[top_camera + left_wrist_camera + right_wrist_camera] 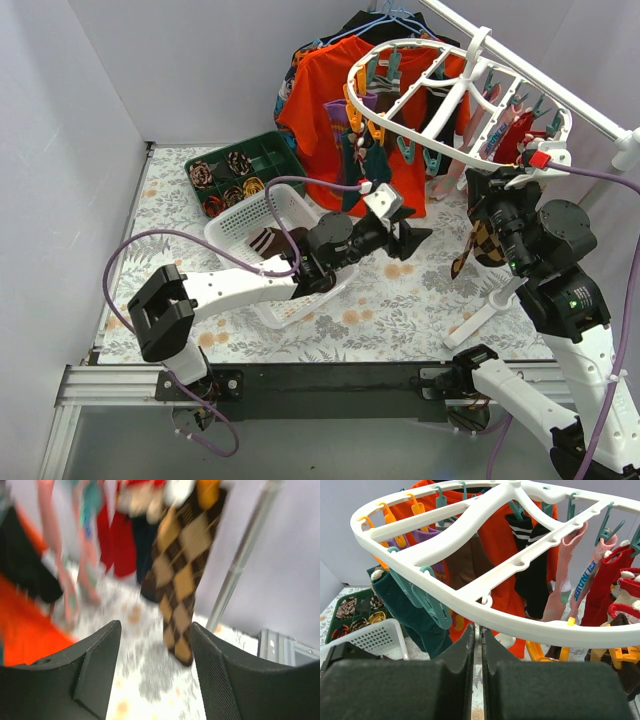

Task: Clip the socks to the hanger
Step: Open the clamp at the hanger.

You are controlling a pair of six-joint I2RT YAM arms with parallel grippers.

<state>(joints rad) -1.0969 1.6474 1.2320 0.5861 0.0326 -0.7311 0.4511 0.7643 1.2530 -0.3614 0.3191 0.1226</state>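
The white oval hanger (pixel 400 125) hangs from a rail at the back right, with orange and teal clips and several socks clipped on. In the right wrist view its rim (pixel 485 515) runs just above my right gripper (pixel 480 630), which is shut right under the rim with a thin pale strip showing between its fingers. In the top view the right gripper (pixel 497 188) is at the hanger's near right side. A tan-and-brown argyle sock (pixel 478 238) hangs there. My left gripper (pixel 412 238) is open and empty, and faces that argyle sock (pixel 182 565) from a short way off.
A white basket (pixel 240 225) holding a brown sock (pixel 268 240) stands under the left arm. A green tray (pixel 265 155) of rolled bundles is behind it. An orange T-shirt (pixel 325 90) hangs at the back. The rail's stand pole (pixel 240 565) rises beside the argyle sock.
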